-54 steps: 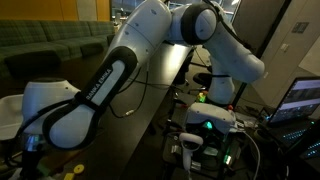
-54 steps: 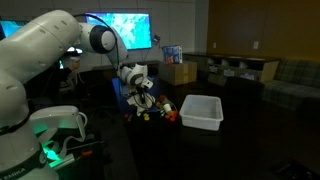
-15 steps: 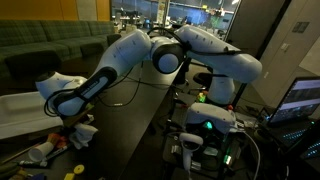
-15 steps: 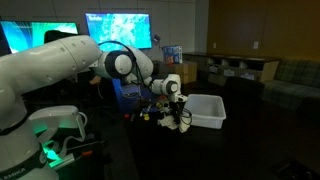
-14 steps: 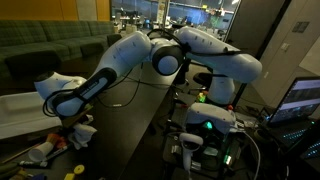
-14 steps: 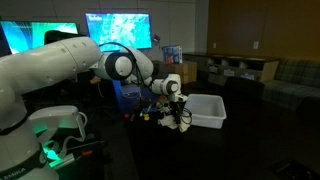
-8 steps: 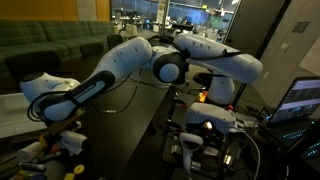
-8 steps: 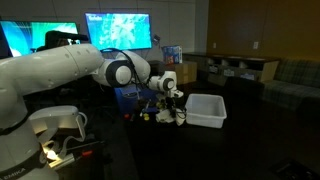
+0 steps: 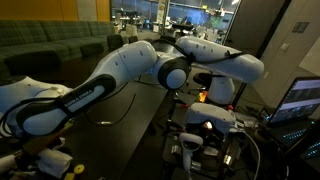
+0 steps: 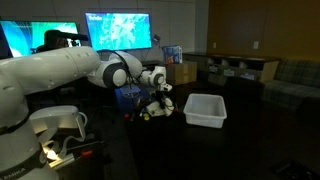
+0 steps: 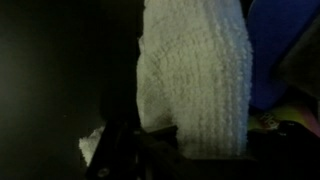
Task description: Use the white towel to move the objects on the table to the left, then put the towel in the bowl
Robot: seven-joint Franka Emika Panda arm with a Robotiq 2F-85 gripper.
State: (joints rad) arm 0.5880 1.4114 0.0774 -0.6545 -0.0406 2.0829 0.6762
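The white towel (image 11: 195,75) fills the middle of the wrist view, its waffle weave running from the top edge down into the dark fingers at the bottom. The gripper (image 10: 160,95) is clenched on it. In an exterior view the cloth (image 10: 162,107) hangs as a pale bunch under the gripper, low over the dark table (image 10: 200,150). Whether its lower end touches the tabletop cannot be told.

Right around it lies the cluster of small red and yellow toys (image 10: 147,115); single pieces are too small to make out. The white tub (image 10: 198,121) stands on the same table, apart from the towel and toys, on the far side from the arm, and nothing shows in it.

In the wrist view a blue surface (image 11: 285,45) lies beside the towel. Behind the arm a lit wall screen (image 10: 118,28) glows blue. An open laptop (image 9: 300,98) shows near the robot's base.
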